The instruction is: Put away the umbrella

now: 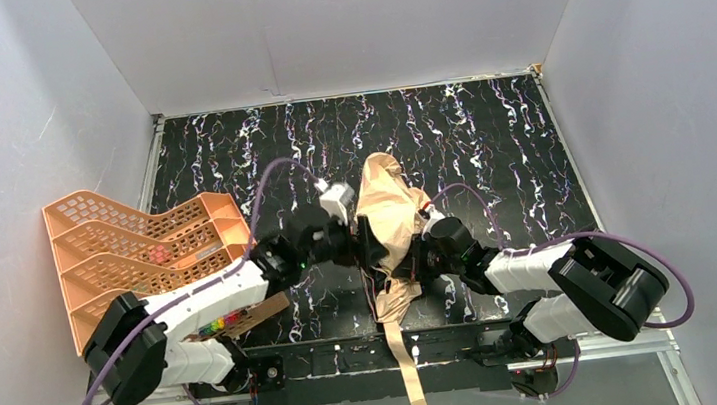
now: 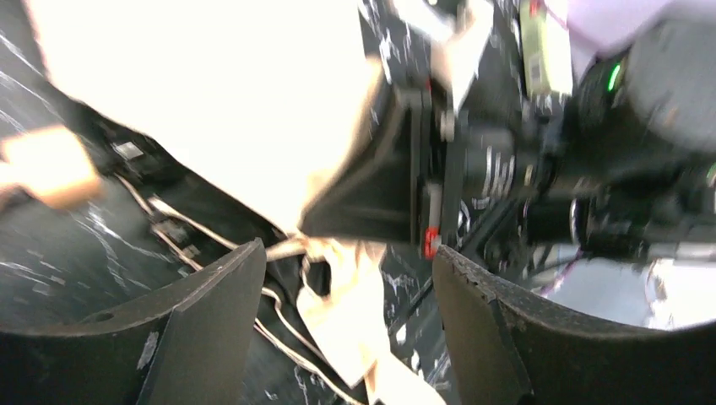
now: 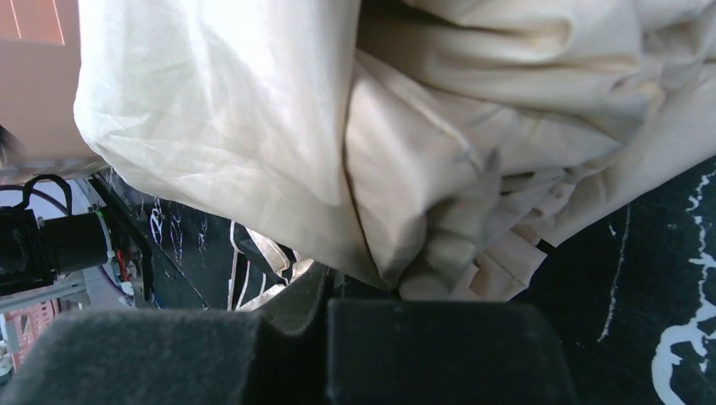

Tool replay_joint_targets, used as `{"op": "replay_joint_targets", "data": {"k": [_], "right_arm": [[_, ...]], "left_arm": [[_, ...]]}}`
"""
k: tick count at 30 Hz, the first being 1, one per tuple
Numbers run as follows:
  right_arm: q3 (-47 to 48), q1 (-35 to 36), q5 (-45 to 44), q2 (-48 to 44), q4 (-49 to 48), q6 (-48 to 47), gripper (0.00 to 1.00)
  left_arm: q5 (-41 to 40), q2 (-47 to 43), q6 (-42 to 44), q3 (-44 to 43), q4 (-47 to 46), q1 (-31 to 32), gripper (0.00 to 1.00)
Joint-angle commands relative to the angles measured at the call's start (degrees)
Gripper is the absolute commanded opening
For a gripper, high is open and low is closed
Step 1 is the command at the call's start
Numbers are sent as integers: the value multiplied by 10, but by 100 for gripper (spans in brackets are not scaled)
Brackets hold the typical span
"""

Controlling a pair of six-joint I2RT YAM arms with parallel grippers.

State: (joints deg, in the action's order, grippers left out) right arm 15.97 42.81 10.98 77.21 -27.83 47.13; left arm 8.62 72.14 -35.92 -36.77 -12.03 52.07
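**A:** Where is the umbrella (image 1: pixel 390 204)?

**B:** Mid-tabletop (image 1: pixel 508 136), a crumpled tan heap running toward the near edge, wedged between the two wrists. Its strap (image 1: pixel 410 373) trails over the near edge. From above I can't pick out the shaft or handle.

**A:** Left gripper (image 2: pixel 346 253)?

**B:** Jaws stand apart. Tan cloth and thin ribs (image 2: pixel 194 221) lie in the gap, and neither finger looks pressed on them. Much of that wrist view is blown out white and blurred. A tan lump (image 2: pixel 51 164) sits at its left edge, and I can't tell what it is.

**A:** Right gripper (image 3: pixel 397 304)?

**B:** Fingers together. Folds of the canopy bunch right at the tips, but dark padding cuts off the bottom of that view, so I can't tell if any cloth is pinched.

**A:** Anything else?

**B:** An orange mesh rack (image 1: pixel 138 248) at the tabletop's left edge. Its near end is hidden under the left arm.
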Motion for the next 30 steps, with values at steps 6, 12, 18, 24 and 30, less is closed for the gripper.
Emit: {"op": "replay_joint_targets", "data": {"k": [6, 12, 18, 24, 30], "right_arm": [[-14, 4, -61, 4, 108, -27, 0], [-9, 4, -57, 10, 107, -35, 0], [-3, 5, -52, 12, 109, -42, 0], [-3, 6, -49, 12, 108, -46, 0], [-9, 5, -48, 10, 105, -45, 0]], "left_arm": [[98, 109, 110, -264, 176, -188, 76], [140, 288, 194, -494, 284, -221, 87], [195, 475, 242, -701, 385, -233, 94], [233, 592, 265, -835, 432, -233, 95], [253, 637, 269, -883, 445, -233, 86]]}}
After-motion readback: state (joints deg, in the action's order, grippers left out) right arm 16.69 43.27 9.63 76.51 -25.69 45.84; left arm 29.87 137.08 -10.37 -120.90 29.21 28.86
